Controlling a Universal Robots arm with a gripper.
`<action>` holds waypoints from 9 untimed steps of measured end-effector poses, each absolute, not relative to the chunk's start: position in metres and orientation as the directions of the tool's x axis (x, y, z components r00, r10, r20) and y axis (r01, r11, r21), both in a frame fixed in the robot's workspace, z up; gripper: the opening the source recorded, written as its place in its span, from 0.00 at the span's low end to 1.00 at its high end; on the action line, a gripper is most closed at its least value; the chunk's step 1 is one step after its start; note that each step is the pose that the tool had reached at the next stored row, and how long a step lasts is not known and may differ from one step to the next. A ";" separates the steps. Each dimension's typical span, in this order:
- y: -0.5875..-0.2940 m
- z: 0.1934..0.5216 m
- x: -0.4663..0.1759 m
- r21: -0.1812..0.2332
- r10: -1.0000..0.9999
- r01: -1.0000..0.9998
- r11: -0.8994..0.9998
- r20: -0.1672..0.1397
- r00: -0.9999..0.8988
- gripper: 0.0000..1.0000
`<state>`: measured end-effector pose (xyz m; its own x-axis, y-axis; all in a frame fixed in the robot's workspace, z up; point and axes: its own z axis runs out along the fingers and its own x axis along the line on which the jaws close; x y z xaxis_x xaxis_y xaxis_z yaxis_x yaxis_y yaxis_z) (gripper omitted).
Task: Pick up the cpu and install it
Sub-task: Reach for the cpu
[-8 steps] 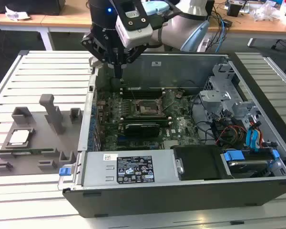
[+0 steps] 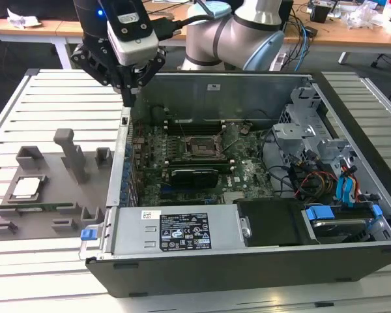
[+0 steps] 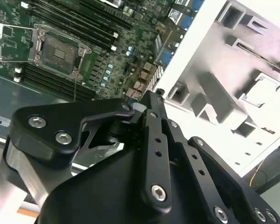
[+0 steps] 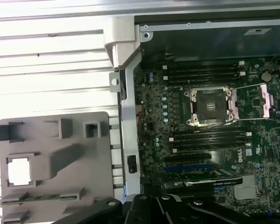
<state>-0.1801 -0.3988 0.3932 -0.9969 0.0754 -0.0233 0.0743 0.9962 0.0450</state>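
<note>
The cpu (image 2: 26, 188), a small square chip with a pale silvery top, lies in a recess of the grey holder plate (image 2: 52, 208) at the exterior view's left, beside the open computer case (image 2: 247, 169). It also appears in both wrist views, as the cpu (image 4: 18, 171) and the cpu (image 3: 263, 93). My gripper (image 2: 128, 98) hangs above the case's wall nearest the holder, well away from the chip. Its black fingers (image 3: 151, 100) meet at the tips with nothing between them. The bare socket (image 4: 211, 106) on the motherboard has its frame lying open beside it.
The case stands on a white slatted table (image 2: 26, 111). Inside are memory slots (image 4: 205, 72), a black expansion card (image 2: 194, 175), a drive cage with cables (image 2: 319, 176) and a power supply (image 2: 176, 229). Upright grey posts (image 2: 75, 153) rise from the holder plate.
</note>
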 end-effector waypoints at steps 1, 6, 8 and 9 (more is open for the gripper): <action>-0.399 0.393 -0.185 0.045 0.075 0.074 0.996 -0.023 -0.997 0.11; -0.399 0.393 -0.207 0.045 0.075 0.074 0.996 -0.023 -0.997 0.11; -0.399 0.393 -0.213 0.045 0.075 0.074 0.996 -0.023 -0.997 0.11; -0.399 0.393 -0.216 0.045 0.075 0.074 0.996 -0.023 -0.997 0.11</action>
